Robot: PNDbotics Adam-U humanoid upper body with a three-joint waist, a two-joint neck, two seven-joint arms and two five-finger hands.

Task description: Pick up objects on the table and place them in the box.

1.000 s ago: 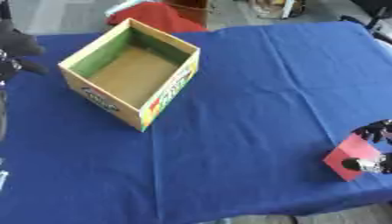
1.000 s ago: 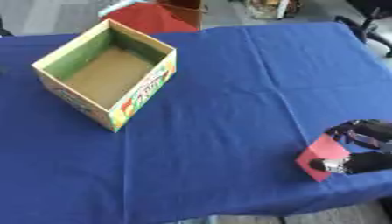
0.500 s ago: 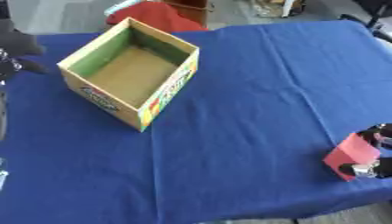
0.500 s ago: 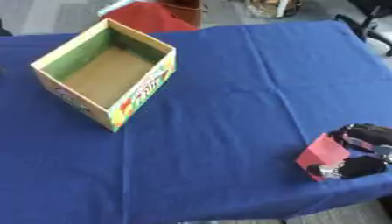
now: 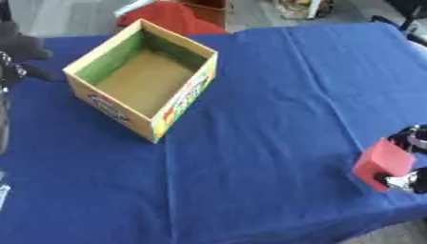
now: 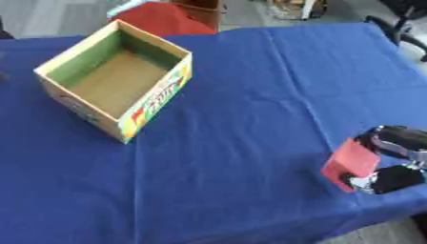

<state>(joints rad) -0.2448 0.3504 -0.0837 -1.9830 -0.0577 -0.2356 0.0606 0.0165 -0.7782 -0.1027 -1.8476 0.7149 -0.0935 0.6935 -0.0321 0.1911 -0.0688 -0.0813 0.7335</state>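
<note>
An open cardboard box (image 5: 142, 81) with green inner walls stands on the blue tablecloth at the far left, and nothing shows inside it. A small red block (image 6: 350, 163) is at the right near the front edge, tilted up on one side. My right hand (image 6: 393, 162) is curled round it, fingers above and thumb below. My left hand (image 5: 16, 57) shows dark at the left edge beside the box; its fingers cannot be made out.
The blue cloth (image 5: 275, 86) covers the whole table. A red object (image 5: 171, 16) lies beyond the table's far edge behind the box. The table's front edge runs close under the red block.
The red block has tipped up and lifted a little in my right hand, which has closed round it more. The box and left hand have stayed put.
</note>
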